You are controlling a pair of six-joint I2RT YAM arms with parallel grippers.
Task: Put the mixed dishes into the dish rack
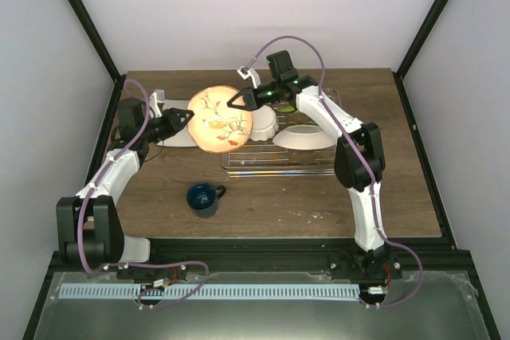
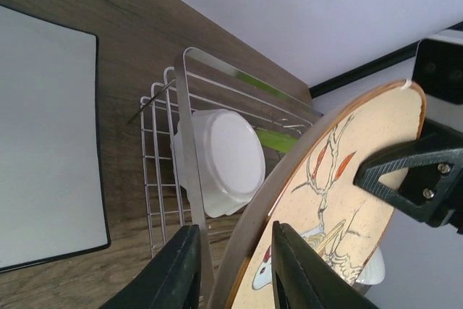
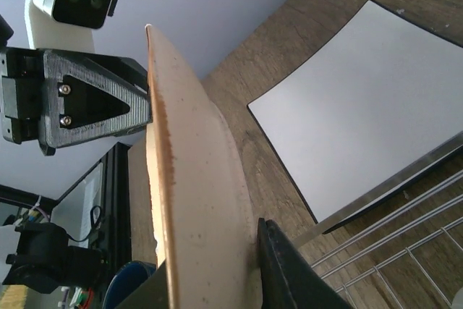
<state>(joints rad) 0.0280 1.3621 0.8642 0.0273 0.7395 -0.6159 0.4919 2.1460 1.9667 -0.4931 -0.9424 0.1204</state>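
The beige floral plate (image 1: 219, 119) is held on edge in the air at the left end of the dish rack (image 1: 279, 157). My right gripper (image 1: 237, 101) is shut on its upper right rim; in the right wrist view (image 3: 206, 251) the plate (image 3: 195, 200) fills the jaws. My left gripper (image 1: 188, 117) straddles the plate's left rim (image 2: 233, 228) with its jaws spread, and a gap shows behind the plate (image 2: 340, 179). The white scalloped bowl (image 2: 224, 161) and lime-green plate (image 2: 278, 139) stand in the rack (image 2: 181, 142). The white square plate (image 1: 169, 131) lies flat under my left arm. The dark blue mug (image 1: 203, 199) stands at the front.
A white dish (image 1: 304, 137) leans in the middle of the rack. The square plate (image 3: 362, 99) lies just left of the rack's end rail. The table's back edge meets the white wall behind the rack.
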